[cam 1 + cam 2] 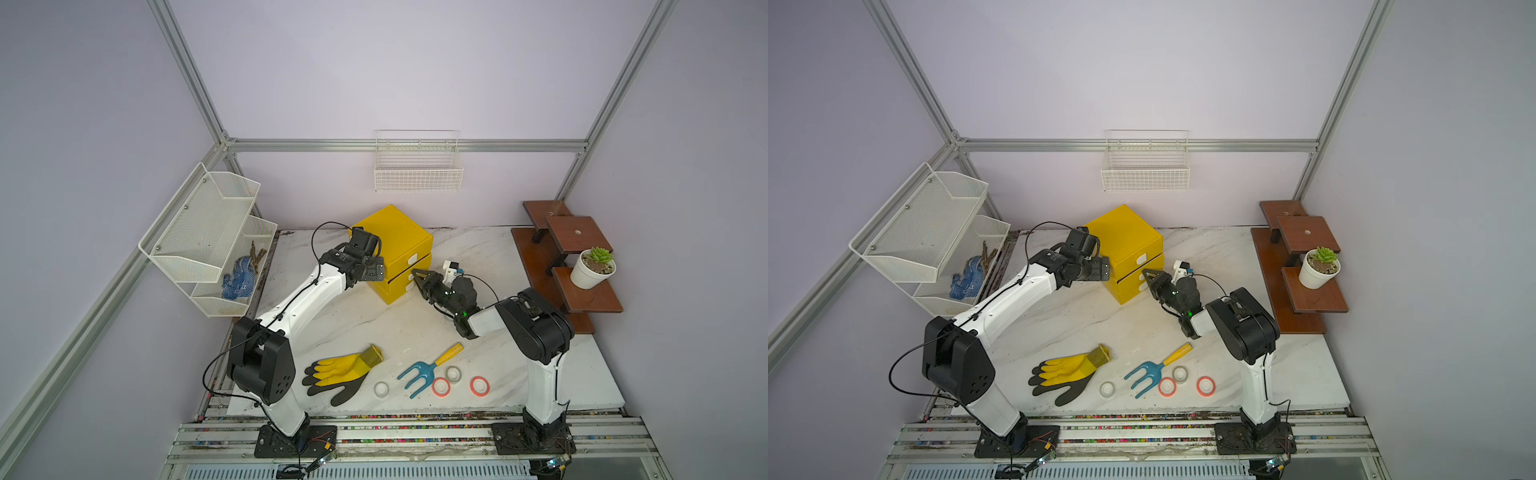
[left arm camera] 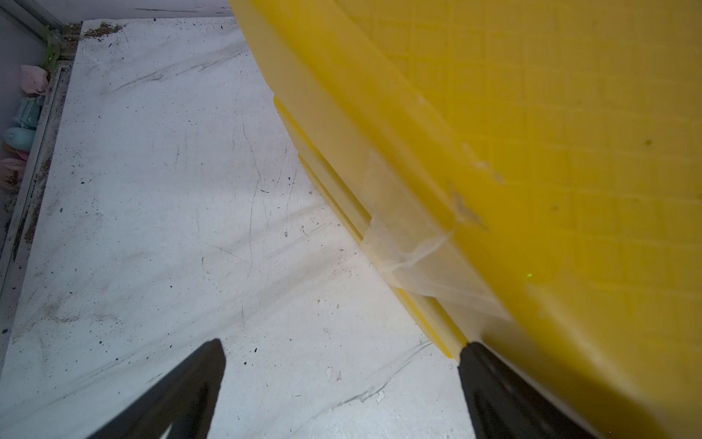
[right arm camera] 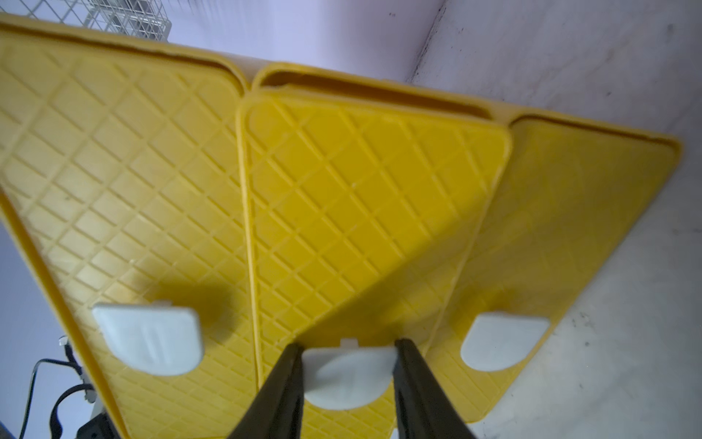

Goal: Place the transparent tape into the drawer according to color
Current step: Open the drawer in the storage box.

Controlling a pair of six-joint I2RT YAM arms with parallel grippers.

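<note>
Tape rolls (image 1: 440, 387) lie near the front edge of the table (image 1: 374, 324), two clear and two red, beside a blue garden fork (image 1: 428, 368) and well apart from the yellow cabinet (image 1: 395, 237) at the back. Opening a drawer looks like the step in hand. The right hand (image 3: 347, 353) pinches the white tab (image 3: 347, 376) of the middle drawer (image 3: 361, 209), whose front stands slightly ajar. The left hand (image 2: 342, 346) is spread wide, with one finger (image 2: 494, 380) against the cabinet's side, seemingly bracing it. Next comes a straight, level pull on the tab, then picking a roll to match that drawer.
</note>
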